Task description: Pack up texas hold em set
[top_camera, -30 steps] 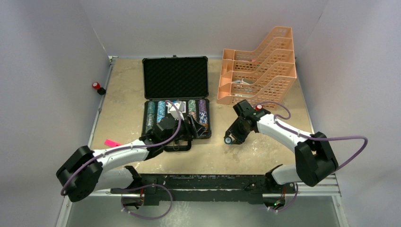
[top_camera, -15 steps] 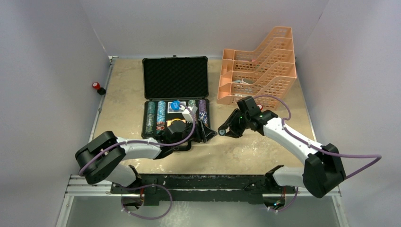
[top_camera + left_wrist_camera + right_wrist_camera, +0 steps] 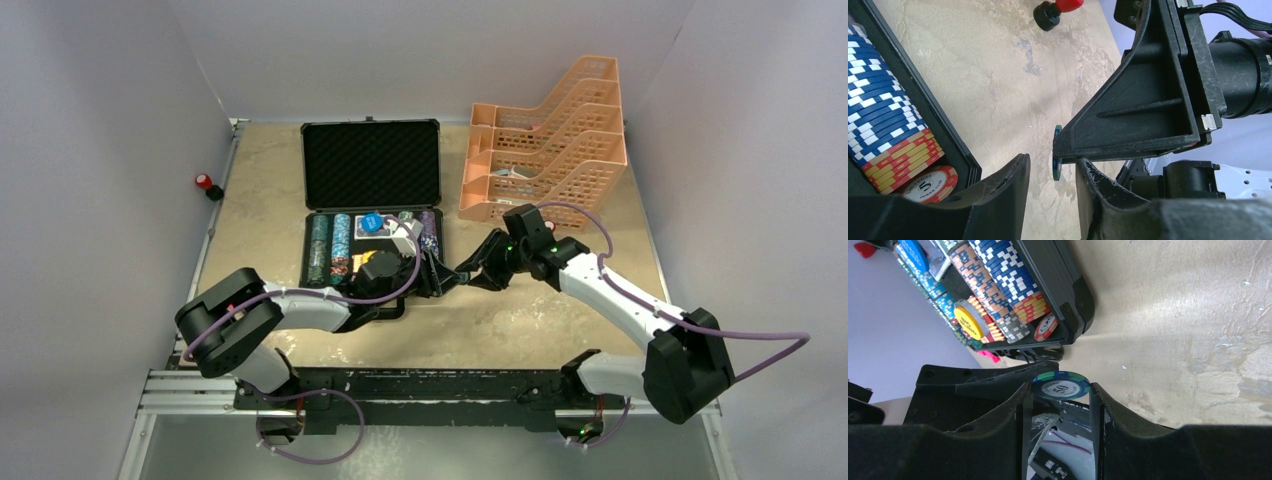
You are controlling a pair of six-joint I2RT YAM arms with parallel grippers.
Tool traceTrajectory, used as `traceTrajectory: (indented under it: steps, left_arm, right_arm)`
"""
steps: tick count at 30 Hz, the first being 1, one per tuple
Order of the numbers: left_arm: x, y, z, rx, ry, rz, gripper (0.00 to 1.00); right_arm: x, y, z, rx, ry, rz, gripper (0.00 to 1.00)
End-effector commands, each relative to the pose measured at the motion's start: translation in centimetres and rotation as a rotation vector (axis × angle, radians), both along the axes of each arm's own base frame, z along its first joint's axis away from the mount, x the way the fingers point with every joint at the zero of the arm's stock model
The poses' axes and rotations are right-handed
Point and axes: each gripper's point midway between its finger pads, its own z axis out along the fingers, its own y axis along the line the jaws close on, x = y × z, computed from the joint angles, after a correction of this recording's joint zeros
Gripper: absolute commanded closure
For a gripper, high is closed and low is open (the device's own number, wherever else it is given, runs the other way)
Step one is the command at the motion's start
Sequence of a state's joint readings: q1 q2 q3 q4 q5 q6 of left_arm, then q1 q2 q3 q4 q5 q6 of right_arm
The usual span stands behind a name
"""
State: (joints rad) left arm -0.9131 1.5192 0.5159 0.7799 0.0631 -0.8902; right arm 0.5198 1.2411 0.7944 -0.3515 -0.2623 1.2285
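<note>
1. Top external view, against one second ago: your white-and-black right arm [image 3: 610, 290] has swung off the open desk to the near right corner of the black foam-lined briefcase [image 3: 370, 165]. Your white-and-black left arm [image 3: 300, 310] has come off the tray to the same corner. The two sets of jaws now meet tip to tip.
2. Reading: this looks like a hand-over of a stray chip. Rows of multicoloured poker chips [image 3: 340, 245] already sit in the tray, and the lid is open.
3. Right jaws: closed to chip width, pinching a green-and-blue poker chip marked 50 [image 3: 1060, 385] across its rim, over the beige marbled desk [image 3: 520, 320] just beside the case corner.
4. Left jaws: spread a little and empty. The chip's edge shows just beyond the gap; whether they touch it, I cannot tell.
</note>
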Motion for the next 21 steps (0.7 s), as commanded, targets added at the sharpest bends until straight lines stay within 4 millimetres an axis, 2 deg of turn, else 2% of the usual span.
traceTrajectory:
  steps: [1,5,7,8,10,12,15,18,21]
  left_arm:
    - [1.4,-1.2,3.5,-0.095,-0.07,0.038,0.65]
    - [1.3,-1.6,3.7,-0.105,-0.078,0.017,0.82]
    - [1.2,-1.5,3.8,-0.095,-0.09,0.008,0.93]
    - [1.1,-1.4,3.8,-0.082,-0.097,0.005,0.99]
    - [1.1,-0.8,3.6,-0.035,-0.105,0.014,1.0]
    - [1.3,0.2,3.4,0.026,-0.106,0.041,1.0]
    - [1.7,2.6,2.9,0.133,-0.078,0.129,1.0]
    - [2.7,6.3,3.3,0.239,-0.025,0.295,1.0]
    - [3.7,11.6,4.4,0.311,0.05,0.571,1.0]
  right_arm:
    - [-0.1,0.7,1.0,0.059,-0.016,0.017,0.67]
    - [-0.1,0.9,0.9,0.064,-0.018,0.025,0.67]
    - [0.1,0.8,0.9,0.056,-0.032,0.032,0.61]
    - [0.4,0.8,1.0,0.046,-0.049,0.037,0.56]
    - [1.1,0.3,1.3,0.008,-0.09,0.041,0.44]
    - [2.2,-0.6,1.9,-0.055,-0.132,0.014,0.25]
    - [4.0,-2.5,3.3,-0.161,-0.207,-0.058,0.1]
    - [5.1,-4.3,4.2,-0.237,-0.254,-0.132,0.08]
    - [5.3,-5.0,4.0,-0.273,-0.254,-0.155,0.08]
